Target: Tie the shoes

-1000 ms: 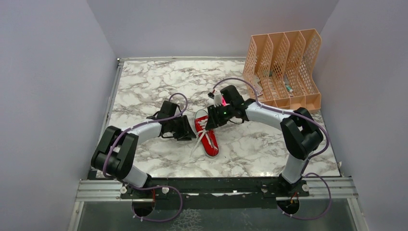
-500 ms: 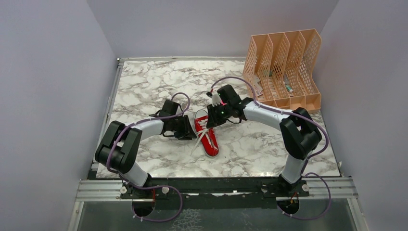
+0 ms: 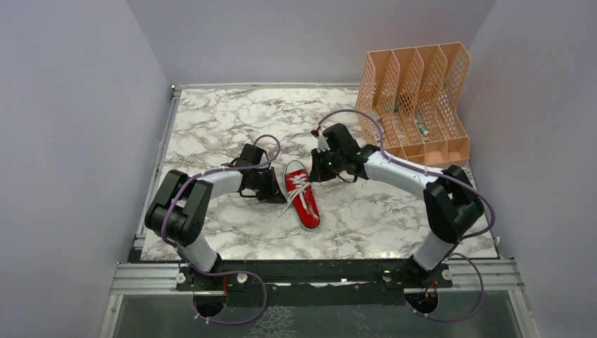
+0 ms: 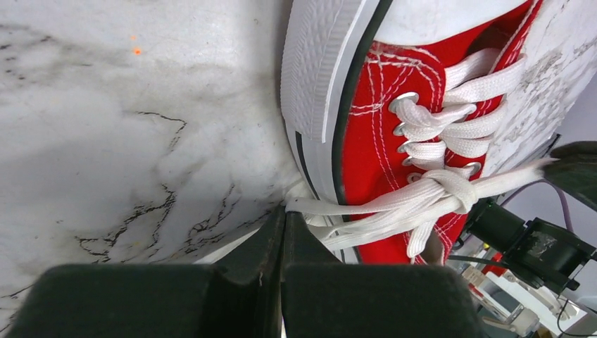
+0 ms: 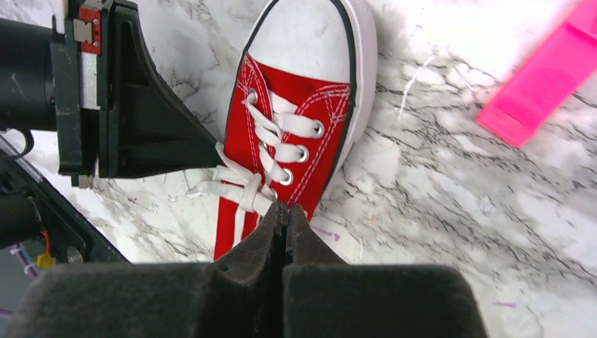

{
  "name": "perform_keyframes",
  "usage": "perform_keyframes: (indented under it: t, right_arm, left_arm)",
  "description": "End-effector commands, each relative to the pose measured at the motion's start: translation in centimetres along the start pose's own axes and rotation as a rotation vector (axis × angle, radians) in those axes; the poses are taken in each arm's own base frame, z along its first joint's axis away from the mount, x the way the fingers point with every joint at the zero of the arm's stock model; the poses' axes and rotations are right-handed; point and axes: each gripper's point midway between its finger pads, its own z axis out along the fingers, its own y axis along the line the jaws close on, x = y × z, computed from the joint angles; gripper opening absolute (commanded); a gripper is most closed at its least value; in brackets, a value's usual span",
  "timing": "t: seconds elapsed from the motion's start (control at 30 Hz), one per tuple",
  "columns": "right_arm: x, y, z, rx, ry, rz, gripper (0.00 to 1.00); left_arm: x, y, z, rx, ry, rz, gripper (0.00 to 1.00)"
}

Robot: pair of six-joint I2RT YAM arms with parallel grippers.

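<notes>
A small red sneaker (image 3: 301, 198) lies in the middle of the marble table (image 3: 225, 127), toe pointing far, between two robot arms. The left gripper (image 4: 284, 218), at the shoe's left side, has its jaws pinched tight on the white laces (image 4: 422, 201). The right gripper (image 5: 283, 211), at the shoe's right side, is likewise closed on the laces. A pink marker (image 5: 542, 70) lies near the toe, to its right.

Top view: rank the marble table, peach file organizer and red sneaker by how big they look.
1. marble table
2. peach file organizer
3. red sneaker
The gaps are clear; no two look alike.
</notes>
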Motion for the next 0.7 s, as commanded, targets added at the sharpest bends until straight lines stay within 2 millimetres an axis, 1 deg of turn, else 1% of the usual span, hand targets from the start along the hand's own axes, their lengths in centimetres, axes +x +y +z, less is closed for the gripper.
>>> perform_keyframes:
  t: [0.0,0.07,0.13,0.27,0.43,0.67]
  right_arm:
    - [-0.7,-1.5,-1.8,0.079,-0.077,-0.008,0.00]
    - [-0.4,-2.2,-1.8,0.050,-0.086,0.013,0.00]
    - [-0.1,-3.2,-1.6,0.020,-0.087,0.070,0.00]
    - [0.5,-5.9,-1.2,0.050,-0.090,0.144,0.00]
    - [1.1,-7.6,-0.5,0.057,-0.097,0.183,0.00]
    - [1.5,-9.8,-1.1,0.106,-0.141,0.257,0.00]
  left_arm:
    - [1.9,4.1,0.4,-0.178,0.053,-0.036,0.00]
    - [2.5,4.4,0.3,-0.191,0.069,-0.057,0.00]
    - [2.9,4.8,0.1,-0.210,0.072,-0.070,0.00]
    - [3.6,6.0,-0.3,-0.274,0.073,-0.091,0.00]
    - [4.2,7.6,-1.0,-0.354,0.063,-0.118,0.00]
    - [4.9,8.8,-1.5,-0.418,0.049,-0.161,0.00]
